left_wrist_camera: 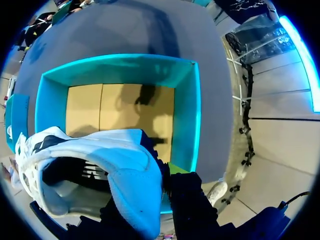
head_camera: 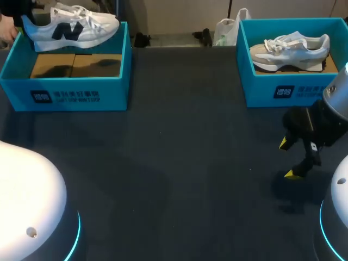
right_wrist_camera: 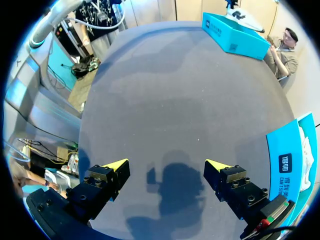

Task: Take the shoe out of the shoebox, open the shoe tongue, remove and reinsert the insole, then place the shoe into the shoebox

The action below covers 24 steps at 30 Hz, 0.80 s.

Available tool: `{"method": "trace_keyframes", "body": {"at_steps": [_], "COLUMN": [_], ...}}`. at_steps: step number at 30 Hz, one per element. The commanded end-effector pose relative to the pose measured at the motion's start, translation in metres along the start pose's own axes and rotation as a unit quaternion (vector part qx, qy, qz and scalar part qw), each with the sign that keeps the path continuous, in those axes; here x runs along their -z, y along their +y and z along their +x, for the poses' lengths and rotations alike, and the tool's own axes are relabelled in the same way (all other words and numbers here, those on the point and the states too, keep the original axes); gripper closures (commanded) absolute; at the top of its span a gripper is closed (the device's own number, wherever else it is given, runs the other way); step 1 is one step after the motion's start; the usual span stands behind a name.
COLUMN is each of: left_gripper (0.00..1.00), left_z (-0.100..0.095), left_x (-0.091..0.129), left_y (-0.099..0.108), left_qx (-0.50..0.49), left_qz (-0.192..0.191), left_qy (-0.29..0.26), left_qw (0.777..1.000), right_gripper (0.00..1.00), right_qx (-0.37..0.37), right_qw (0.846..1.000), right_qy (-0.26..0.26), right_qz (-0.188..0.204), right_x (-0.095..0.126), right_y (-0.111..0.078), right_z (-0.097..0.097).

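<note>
Dark table (head_camera: 179,163). Left gripper (left_wrist_camera: 160,185) grips the white sneaker (left_wrist_camera: 100,165) above the left shoebox (left_wrist_camera: 187,115). Right gripper (right_wrist_camera: 166,165) hangs open, empty. Tongue and insole steps look already done.

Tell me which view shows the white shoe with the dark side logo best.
The head view: the white shoe shows whole, side-on, over the left shoebox. The left wrist view shows mostly its heel and opening, close up; the right wrist view shows it tiny and far off.
</note>
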<state>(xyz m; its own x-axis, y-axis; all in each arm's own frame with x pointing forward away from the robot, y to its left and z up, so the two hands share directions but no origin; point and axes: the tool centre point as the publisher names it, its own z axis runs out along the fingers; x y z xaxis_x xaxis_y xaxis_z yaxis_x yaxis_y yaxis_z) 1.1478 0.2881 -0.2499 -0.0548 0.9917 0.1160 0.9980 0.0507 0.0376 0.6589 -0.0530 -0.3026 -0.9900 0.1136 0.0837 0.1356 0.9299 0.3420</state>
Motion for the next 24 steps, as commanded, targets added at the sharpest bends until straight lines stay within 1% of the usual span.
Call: {"method": "trace_keyframes", "body": {"at_steps": [1, 4, 11, 13, 24], "left_gripper": [1.0, 1.0, 1.0, 1.0, 1.0], "left_z": [0.006, 0.009, 0.012, 0.012, 0.012], "left_x": [-0.008, -0.014, -0.024, -0.022, -0.022], "left_y": [0.002, -0.001, -0.024, -0.027, -0.027], "left_qx": [-0.004, -0.006, -0.027, -0.028, -0.028], "left_qz": [-0.002, 0.004, -0.002, 0.004, 0.004], "left_qy": [-0.003, 0.002, 0.011, 0.014, 0.014], "left_qw": [1.0, 1.0, 1.0, 0.999, 0.999], "right_gripper": [0.0, 0.0, 0.0, 0.0, 0.0], "right_qx": [0.0, 0.0, 0.0, 0.0, 0.0], "right_qw": [1.0, 1.0, 1.0, 1.0, 1.0], "right_qy": [-0.001, -0.001, -0.001, -0.001, -0.001], "right_qz": [0.001, 0.001, 0.001, 0.001, 0.001], "right_x": [-0.001, -0.001, -0.001, -0.001, -0.001], "right_y": [0.0, 0.0, 0.0, 0.0, 0.0], "right_z": [0.001, 0.001, 0.001, 0.001, 0.001]}}
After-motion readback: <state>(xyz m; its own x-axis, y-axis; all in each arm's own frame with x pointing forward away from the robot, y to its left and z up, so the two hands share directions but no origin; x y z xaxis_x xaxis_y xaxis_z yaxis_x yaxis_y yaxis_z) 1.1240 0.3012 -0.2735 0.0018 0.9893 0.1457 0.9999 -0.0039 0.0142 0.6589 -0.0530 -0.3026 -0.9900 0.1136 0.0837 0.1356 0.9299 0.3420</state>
